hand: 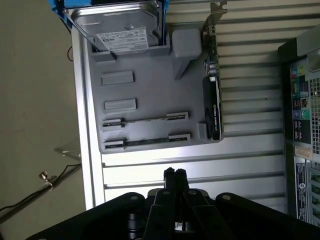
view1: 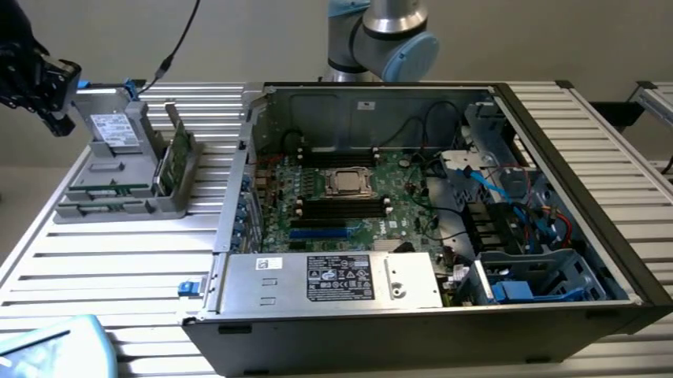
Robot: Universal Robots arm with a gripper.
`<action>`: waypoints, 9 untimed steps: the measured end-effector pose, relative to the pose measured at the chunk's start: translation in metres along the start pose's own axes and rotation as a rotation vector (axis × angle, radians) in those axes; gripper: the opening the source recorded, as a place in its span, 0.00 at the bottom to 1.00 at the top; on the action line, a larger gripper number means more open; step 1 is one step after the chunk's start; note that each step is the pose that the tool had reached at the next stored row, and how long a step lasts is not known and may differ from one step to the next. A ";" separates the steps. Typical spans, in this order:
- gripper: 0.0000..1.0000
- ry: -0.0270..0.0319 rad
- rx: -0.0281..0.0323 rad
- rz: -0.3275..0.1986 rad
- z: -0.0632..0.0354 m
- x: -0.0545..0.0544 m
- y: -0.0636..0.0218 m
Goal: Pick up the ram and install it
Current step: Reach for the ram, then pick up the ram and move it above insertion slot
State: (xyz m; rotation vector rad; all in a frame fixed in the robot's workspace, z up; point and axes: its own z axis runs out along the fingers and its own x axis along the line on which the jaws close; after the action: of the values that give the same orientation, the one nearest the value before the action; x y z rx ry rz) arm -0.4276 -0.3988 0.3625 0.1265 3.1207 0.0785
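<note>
Hovering empty, gripper (hand: 174, 176) pressed together, probably the ram (hand: 147, 141) just ahead; worth squaring up along its thin edge.

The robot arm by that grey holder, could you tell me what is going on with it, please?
The arm's gripper is shut and empty, hanging over the slatted table just short of the grey holder. The ram sits untouched on edge in the holder's slots. The holder also carries a hard drive and a green card. The open computer case stands beside it, and nothing has been picked up yet.
</note>
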 end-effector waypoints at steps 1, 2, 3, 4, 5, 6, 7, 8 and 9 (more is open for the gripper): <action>0.11 0.0003 -0.0005 0.000 0.0007 0.001 -0.0001; 0.11 0.0004 -0.0009 0.000 0.0008 0.001 -0.0001; 0.11 0.0007 -0.0008 0.000 0.0007 0.001 -0.0002; 0.11 0.0007 -0.0008 0.000 0.0007 0.001 -0.0001; 0.11 0.0006 -0.0009 0.000 0.0007 0.001 -0.0001; 0.11 0.0007 -0.0008 0.000 0.0007 0.001 -0.0001; 0.11 0.0007 -0.0009 0.000 0.0007 0.001 -0.0001; 0.11 0.0007 -0.0008 0.000 0.0007 0.001 -0.0001; 0.11 0.0007 -0.0008 -0.001 0.0007 0.001 -0.0001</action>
State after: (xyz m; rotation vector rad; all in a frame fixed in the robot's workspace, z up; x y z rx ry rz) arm -0.4286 -0.3988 0.3617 0.1251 3.1214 0.0799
